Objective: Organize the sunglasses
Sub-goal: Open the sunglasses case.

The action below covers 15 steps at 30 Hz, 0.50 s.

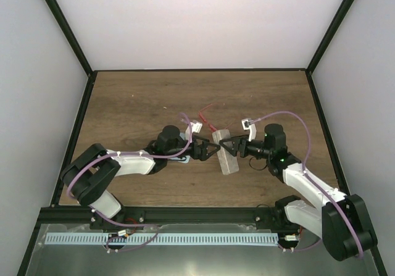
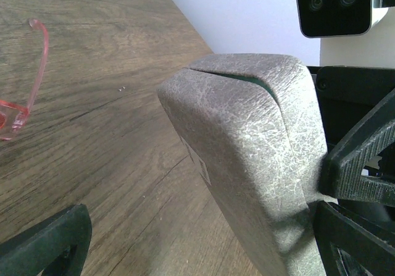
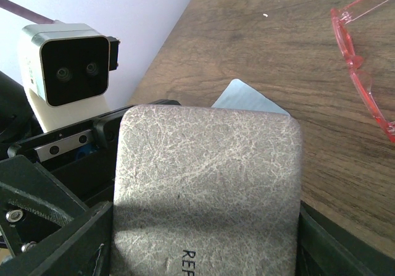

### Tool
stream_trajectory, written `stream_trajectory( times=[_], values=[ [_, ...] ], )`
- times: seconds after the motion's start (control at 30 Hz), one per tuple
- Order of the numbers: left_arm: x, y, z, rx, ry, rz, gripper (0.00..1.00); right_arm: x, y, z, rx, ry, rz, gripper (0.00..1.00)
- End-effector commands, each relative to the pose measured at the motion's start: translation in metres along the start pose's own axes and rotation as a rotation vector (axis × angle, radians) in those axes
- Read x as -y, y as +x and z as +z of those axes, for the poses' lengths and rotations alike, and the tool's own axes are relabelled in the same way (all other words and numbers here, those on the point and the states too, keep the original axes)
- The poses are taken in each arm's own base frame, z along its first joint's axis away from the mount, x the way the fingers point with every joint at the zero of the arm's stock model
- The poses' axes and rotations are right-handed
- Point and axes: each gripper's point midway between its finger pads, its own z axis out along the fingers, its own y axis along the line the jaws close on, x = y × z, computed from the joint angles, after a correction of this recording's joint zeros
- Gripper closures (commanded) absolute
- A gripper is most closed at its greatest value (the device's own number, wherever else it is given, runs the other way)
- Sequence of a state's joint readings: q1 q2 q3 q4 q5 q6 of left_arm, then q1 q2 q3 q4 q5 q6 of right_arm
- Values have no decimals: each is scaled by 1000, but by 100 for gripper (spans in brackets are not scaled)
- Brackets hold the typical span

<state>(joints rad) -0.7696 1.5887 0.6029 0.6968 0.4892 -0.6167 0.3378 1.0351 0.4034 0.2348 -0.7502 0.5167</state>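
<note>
We find the sunglasses (image 1: 206, 113) lying on the wooden table (image 1: 136, 103) just above the centre of the overhead view. They show there as a thin red frame with slender arms, free of both grippers. Just below them sits the grey case (image 1: 226, 154), with the left gripper (image 1: 208, 150) at its left side and the right gripper (image 1: 226, 146) at its right.

From overhead the sunglasses are only a few red lines. The left wrist view shows one arm curving down its left edge (image 2: 34, 72), clear pinkish plastic, well to the left of the case (image 2: 247, 165). The right wrist view shows the frame running down its upper right edge (image 3: 364, 84), beyond the case (image 3: 203, 189) and outside the fingers.

The right wrist view also shows what the overhead view hides: the case fills the gap between the right fingers (image 3: 62, 226), so that gripper is clamped across it, jaws fairly wide. A corner of the pale blue cloth (image 3: 250, 98) peeks out behind the case.

In the left wrist view both left fingers show, one at the lower right beside the case, the other at the lower left, with bare wood between it and the case. That gripper stands wide open and holds nothing.
</note>
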Motion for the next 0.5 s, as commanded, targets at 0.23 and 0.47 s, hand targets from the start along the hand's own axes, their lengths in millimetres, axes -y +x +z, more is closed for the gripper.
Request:
stream_trajectory(
  times=[0.23,0.47],
  values=[
    [-43,19,3,-52,-177,-41,0,-45,-17,-11,35,-168,-91,44],
    [-49,18,2,-54,-211,-44,0,-49,-18,-15,42,-177,-100,45]
  ],
)
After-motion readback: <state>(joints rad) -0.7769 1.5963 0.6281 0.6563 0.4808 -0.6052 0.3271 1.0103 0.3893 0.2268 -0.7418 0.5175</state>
